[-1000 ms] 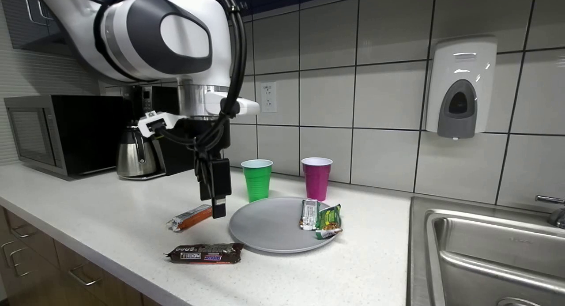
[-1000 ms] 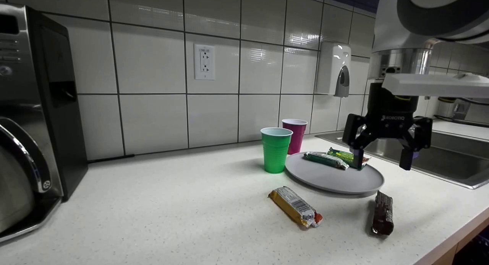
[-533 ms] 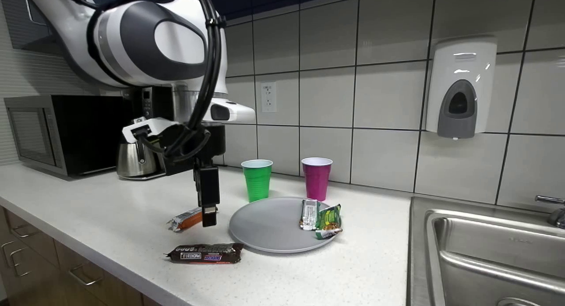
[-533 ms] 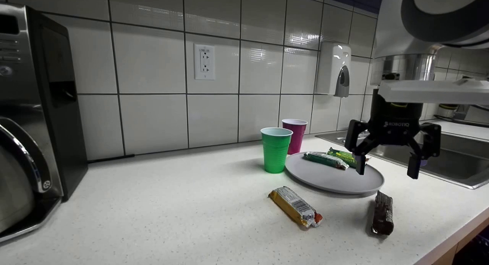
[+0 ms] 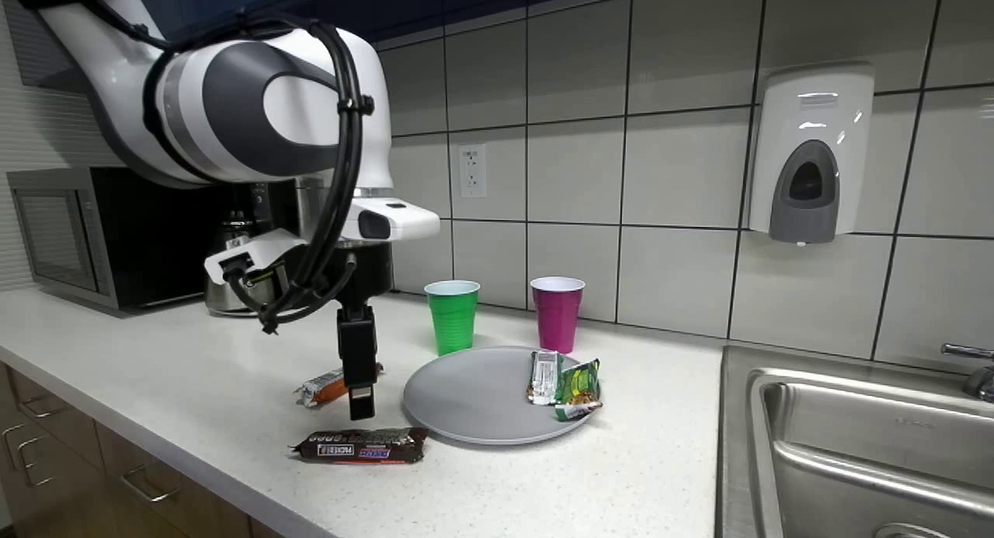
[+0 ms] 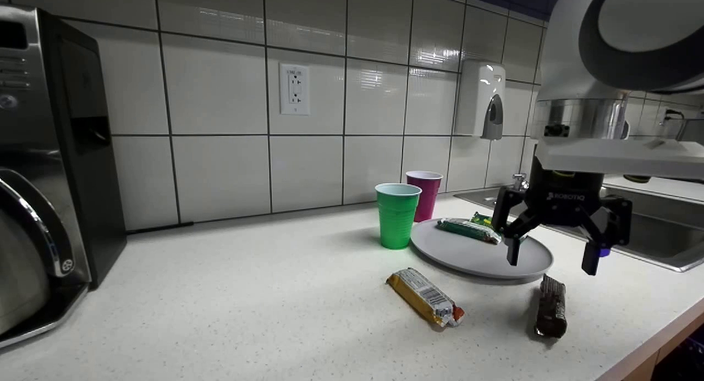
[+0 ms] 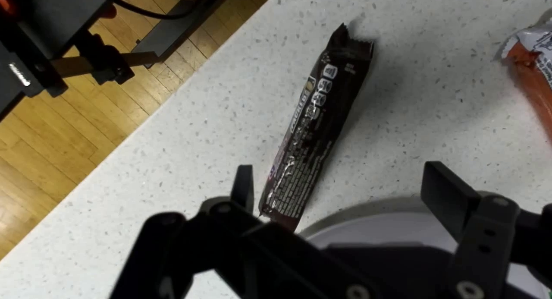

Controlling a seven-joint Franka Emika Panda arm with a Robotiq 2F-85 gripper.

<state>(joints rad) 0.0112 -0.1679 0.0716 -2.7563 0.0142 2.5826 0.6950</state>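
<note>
My gripper [image 6: 551, 261] hangs fingers-down over the counter, open, with nothing between its fingers. Nearest to it is a dark brown wrapped bar [image 5: 361, 446], lying flat near the counter's front edge. The wrist view shows that brown bar [image 7: 317, 130] slanting away from beside one finger [image 7: 244, 184], its near end partly covered by the gripper. A grey plate [image 5: 466, 398] lies beside it, carrying a white-and-green bar [image 5: 545, 376] and a green bar [image 5: 579, 387]. An orange-and-silver bar [image 6: 423, 298] rests on the counter, partly behind the gripper in an exterior view.
Behind the plate stand a green cup [image 5: 453, 321] and a purple cup [image 5: 557, 317], near the tiled wall. A steel sink [image 5: 736, 445] is set into the counter past the plate. A microwave [image 5: 147, 235] and a coffee maker [image 6: 55, 150] occupy the opposite end.
My gripper has come down and shifted toward the counter's front edge, nearer the brown bar. Its jaws have stayed open, and the bars, plate and cups have not moved.
</note>
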